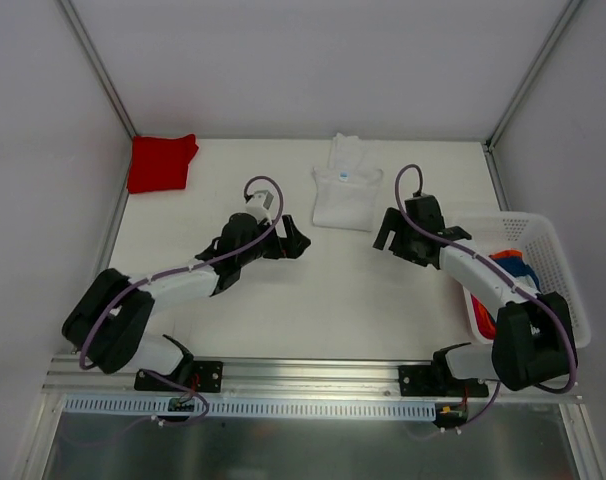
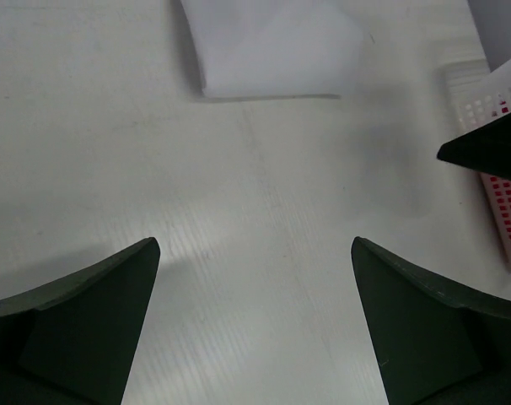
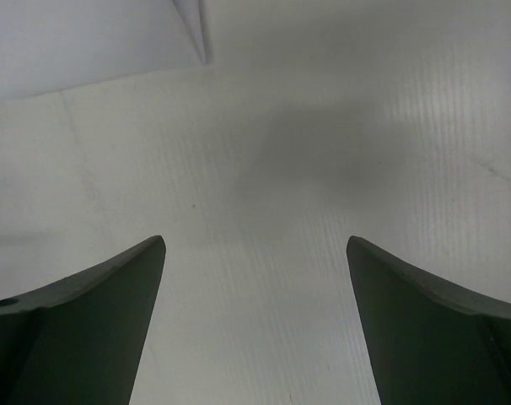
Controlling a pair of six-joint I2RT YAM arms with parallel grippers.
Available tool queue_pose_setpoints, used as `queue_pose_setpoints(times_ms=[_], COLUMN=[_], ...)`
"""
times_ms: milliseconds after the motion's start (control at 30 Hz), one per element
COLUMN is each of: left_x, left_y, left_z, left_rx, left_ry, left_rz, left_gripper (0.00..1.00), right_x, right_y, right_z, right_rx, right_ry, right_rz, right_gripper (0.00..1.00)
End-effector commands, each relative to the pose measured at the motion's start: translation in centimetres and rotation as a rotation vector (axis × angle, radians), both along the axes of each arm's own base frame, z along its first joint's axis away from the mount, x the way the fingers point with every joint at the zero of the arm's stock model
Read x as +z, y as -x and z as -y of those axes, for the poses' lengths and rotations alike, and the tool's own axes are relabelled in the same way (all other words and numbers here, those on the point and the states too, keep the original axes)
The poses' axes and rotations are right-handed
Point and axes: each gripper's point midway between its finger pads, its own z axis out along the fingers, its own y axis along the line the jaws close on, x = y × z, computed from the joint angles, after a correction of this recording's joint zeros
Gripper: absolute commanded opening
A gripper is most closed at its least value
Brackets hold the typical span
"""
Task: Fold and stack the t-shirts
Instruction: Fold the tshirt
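White table (image 1: 333,310), pale walls (image 1: 313,60), aluminium frame (image 1: 99,70)

top view: bright, even, diffuse light from overhead; sharp throughout. arms (image 1: 183,280) throw faint soft shadows on the table (image 1: 333,300). wrist views: dimmer, grey cast, slightly soft. fingers (image 2: 87,329) near the lens dark and blurred. white t-shirt (image 2: 272,42) nearly blends into the table. broad soft shadow in right wrist view.

Bare table (image 1: 333,300) lies open between the left gripper (image 1: 291,243) and the right gripper (image 1: 386,236). The folded white t-shirt (image 1: 345,190) occupies the far middle. The basket (image 1: 555,250) takes the right edge and the red t-shirt (image 1: 161,163) the far-left corner.
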Motion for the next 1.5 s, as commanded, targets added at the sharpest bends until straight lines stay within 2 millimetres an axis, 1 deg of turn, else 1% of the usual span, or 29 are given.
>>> queue_pose_setpoints(times_ms=[0, 33, 67, 100, 133, 167, 200, 233, 267, 300, 367, 400, 500, 567, 600, 633, 700, 733, 800, 833, 933, 1000, 1033, 1100, 1133, 1167, 1267, 1400, 1467], left_x=[4.1, 4.0, 4.1, 4.2, 2.8, 3.9, 3.6, 2.7, 2.4, 1.9, 0.9, 0.5, -0.5, -0.3, -1.6, -1.4, -2.2, -2.3, -2.0, -2.9, -3.4, -3.3, -3.6, -3.8, -4.2, -4.3, -5.1, -5.6, -5.5], left_y=[-0.7, -1.6, -1.6, -1.9, -2.3, -2.8, -3.0, -3.2, -3.4, -3.6, -3.8, -4.0, -4.8, -5.7, -5.8, -6.9, -7.8, -8.4, -9.2, -9.5, -10.5, -11.0, -11.1, -11.4, -11.4, -11.4, -11.5, -11.8, -11.9], left_z=[4.7, 5.7, 5.9, 6.1, 6.5, 6.5, 6.6, 6.7, 6.8, 6.7, 6.6, 6.5, 6.0, 5.5, 5.1, 4.6, 3.9, 3.6, 3.5, 3.0, 2.4, 2.2, 2.2, 2.2, 2.3, 2.4, 2.2, 1.9, 2.0], left_rx=[-0.236, -0.255, -0.309, -0.328, -0.322, -0.345, -0.342, -0.334, -0.333, -0.323, -0.311, -0.3, -0.255, -0.22, -0.185, -0.136, -0.085, -0.053, -0.033, -0.001, 0.059, 0.079, 0.084, 0.084, 0.086, 0.083, 0.086, 0.093, 0.09], left_ry=[0.259, 0.333, 0.386, 0.43, 0.484, 0.535, 0.552, 0.563, 0.564, 0.561, 0.542, 0.533, 0.494, 0.453, 0.412, 0.371, 0.297, 0.274, 0.248, 0.223, 0.19, 0.181, 0.172, 0.166, 0.164, 0.162, 0.146, 0.12, 0.117], left_rz=[0.063, 0.046, 0.023, 0.016, -0.059, -0.012, -0.02, -0.048, -0.046, -0.053, -0.058, -0.059, -0.066, -0.041, -0.086, -0.055, -0.07, -0.064, -0.052, -0.078, -0.089, -0.087, -0.093, -0.094, -0.1, -0.099, -0.104, -0.1, -0.093], left_gripper=[0.99, 0.99, 0.99, 0.99, 0.99, 0.98, 0.97, 0.97, 0.96, 0.96, 0.96, 0.96, 0.96, 0.96, 0.96, 0.96, 0.96, 0.96, 0.96, 0.96, 0.96, 0.96, 0.96, 0.96, 0.96, 0.96, 0.96, 0.96, 0.96], right_x=[1.3, 1.2, 0.2, 0.0, 0.2, -0.5, -0.6, -0.7, -0.4, -0.6, -0.4, -0.9, -1.1, -1.1, -1.2, -1.9, -1.8, -2.6, -2.8, -3.3, -3.8, -3.8, -3.4, -3.9, -3.4, -4.0, -3.8, -4.8, -5.5], right_y=[-2.0, -2.3, -2.3, -2.7, -3.2, -3.4, -3.7, -3.9, -4.3, -4.5, -5.2, -5.3, -6.2, -7.0, -7.3, -7.5, -8.4, -8.5, -9.1, -9.4, -10.3, -11.1, -11.7, -12.6, -13.3, -13.7, -14.9, -15.3, -14.9], right_z=[-3.5, -4.1, -4.6, -4.8, -5.1, -5.1, -5.2, -5.3, -5.4, -5.5, -5.5, -5.4, -5.4, -5.3, -5.2, -5.0, -5.1, -5.0, -4.9, -4.7, -4.1, -3.5, -3.6, -3.0, -3.2, -3.2, -3.2, -2.8, -2.8], right_rx=[0.045, 0.056, 0.068, 0.071, 0.076, 0.073, 0.076, 0.08, 0.081, 0.081, 0.083, 0.082, 0.08, 0.073, 0.069, 0.064, 0.06, 0.058, 0.048, 0.039, 0.015, -0.004, -0.009, -0.03, -0.028, -0.031, -0.033, -0.051, -0.06], right_ry=[-0.177, -0.199, -0.21, -0.217, -0.223, -0.219, -0.217, -0.213, -0.213, -0.208, -0.197, -0.189, -0.17, -0.161, -0.157, -0.149, -0.149, -0.143, -0.142, -0.137, -0.144, -0.151, -0.163, -0.172, -0.187, -0.19, -0.211, -0.225, -0.251], right_rz=[0.083, 0.088, 0.056, 0.051, 0.062, 0.044, 0.041, 0.039, 0.047, 0.04, 0.05, 0.038, 0.039, 0.044, 0.044, 0.028, 0.034, 0.014, 0.013, 0.006, 0.005, 0.011, 0.02, 0.014, 0.026, 0.014, 0.02, 0.003, -0.008], right_gripper=[0.93, 0.92, 0.92, 0.91, 0.91, 0.91, 0.91, 0.9, 0.9, 0.9, 0.9, 0.9, 0.9, 0.9, 0.9, 0.9, 0.9, 0.9, 0.9, 0.9, 0.91, 0.92, 0.91, 0.91, 0.91, 0.91, 0.91, 0.91, 0.91])
